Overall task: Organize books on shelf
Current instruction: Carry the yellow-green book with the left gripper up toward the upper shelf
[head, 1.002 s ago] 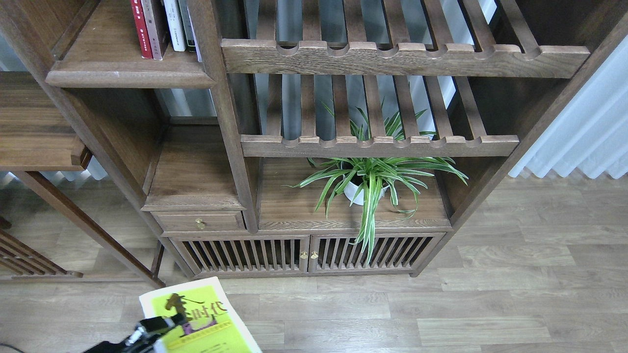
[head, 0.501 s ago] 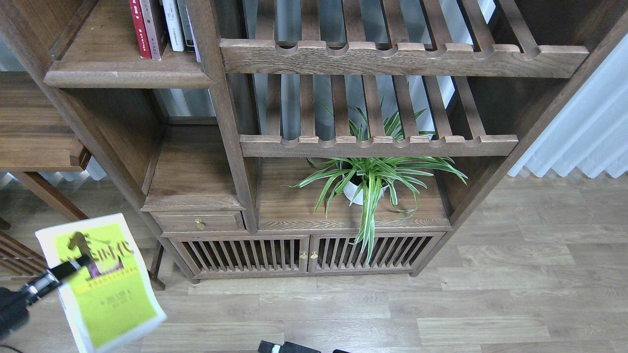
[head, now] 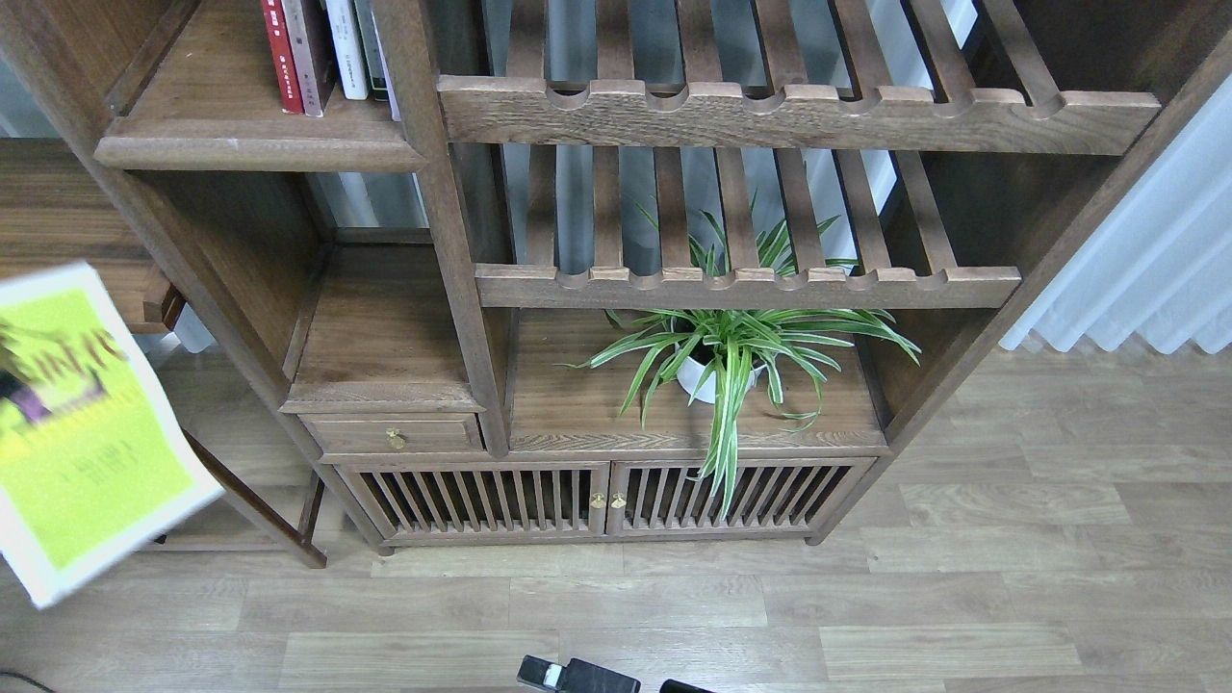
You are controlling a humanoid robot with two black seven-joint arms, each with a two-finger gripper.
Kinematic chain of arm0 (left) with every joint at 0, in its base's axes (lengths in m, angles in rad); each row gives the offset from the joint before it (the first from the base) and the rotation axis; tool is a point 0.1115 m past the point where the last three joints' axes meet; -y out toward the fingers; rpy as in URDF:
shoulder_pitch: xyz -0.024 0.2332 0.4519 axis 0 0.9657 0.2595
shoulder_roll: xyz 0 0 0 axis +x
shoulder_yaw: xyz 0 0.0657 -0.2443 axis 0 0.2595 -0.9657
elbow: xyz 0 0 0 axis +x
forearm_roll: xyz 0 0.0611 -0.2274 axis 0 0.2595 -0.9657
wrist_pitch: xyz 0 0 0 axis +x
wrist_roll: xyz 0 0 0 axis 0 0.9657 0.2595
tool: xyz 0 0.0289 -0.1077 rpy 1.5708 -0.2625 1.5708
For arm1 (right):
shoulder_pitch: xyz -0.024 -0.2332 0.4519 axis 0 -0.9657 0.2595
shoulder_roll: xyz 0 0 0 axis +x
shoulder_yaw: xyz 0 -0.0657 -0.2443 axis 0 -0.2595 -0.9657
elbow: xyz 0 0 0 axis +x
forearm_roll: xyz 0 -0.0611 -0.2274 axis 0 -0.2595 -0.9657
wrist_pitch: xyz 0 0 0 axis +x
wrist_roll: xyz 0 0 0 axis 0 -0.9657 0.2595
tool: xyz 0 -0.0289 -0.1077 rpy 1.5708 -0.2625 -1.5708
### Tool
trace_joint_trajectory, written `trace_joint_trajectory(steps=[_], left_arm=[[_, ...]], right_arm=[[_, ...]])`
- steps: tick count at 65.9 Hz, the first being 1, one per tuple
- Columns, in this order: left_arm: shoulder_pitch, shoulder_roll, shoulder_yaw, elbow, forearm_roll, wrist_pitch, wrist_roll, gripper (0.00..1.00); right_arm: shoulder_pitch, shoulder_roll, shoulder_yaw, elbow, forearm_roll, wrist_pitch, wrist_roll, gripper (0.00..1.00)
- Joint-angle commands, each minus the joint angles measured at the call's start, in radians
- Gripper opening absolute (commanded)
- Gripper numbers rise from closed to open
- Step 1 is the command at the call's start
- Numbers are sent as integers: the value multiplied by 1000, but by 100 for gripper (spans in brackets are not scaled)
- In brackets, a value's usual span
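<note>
The lime-yellow book (head: 91,433) with black characters hangs in the air at the far left, tilted and blurred, in front of the left side of the bookcase. My left gripper (head: 12,387) shows only as a dark finger across the cover at the frame's edge and holds the book. The shelf (head: 255,151), a solid board with a rounded front edge, is at the top left. A red-spined book (head: 278,53) and a brownish one (head: 306,53) stand upright at its right end. My right gripper (head: 577,677) is a black piece at the bottom edge, its fingers not distinguishable.
Slim white and grey-spined books (head: 348,43) stand beside them against the upright post (head: 443,221). Two slatted racks (head: 751,111) fill the right bay. A potted spider plant (head: 717,356) sits below them. A small drawer (head: 390,435) and slatted doors (head: 606,500) are near the floor.
The lime-yellow book has risen from the bottom edge up and to the left, now partly past the left frame edge. A black piece of the right arm has come in at the bottom.
</note>
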Motion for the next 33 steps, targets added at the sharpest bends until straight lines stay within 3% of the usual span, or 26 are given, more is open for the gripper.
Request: trace_joint_trajectory(steps=[1, 8, 33], left_arm=[[-67, 3, -19, 0, -60, 0, 88, 6], [-136, 3, -16, 0, -63, 0, 126, 6], [-518, 60, 110, 2, -104, 0, 132, 6]], right_arm=[[1, 0, 0, -1, -1, 0, 0, 100], [1, 0, 0, -1, -1, 0, 0, 100], [1, 0, 3, -1, -1, 0, 0, 100]])
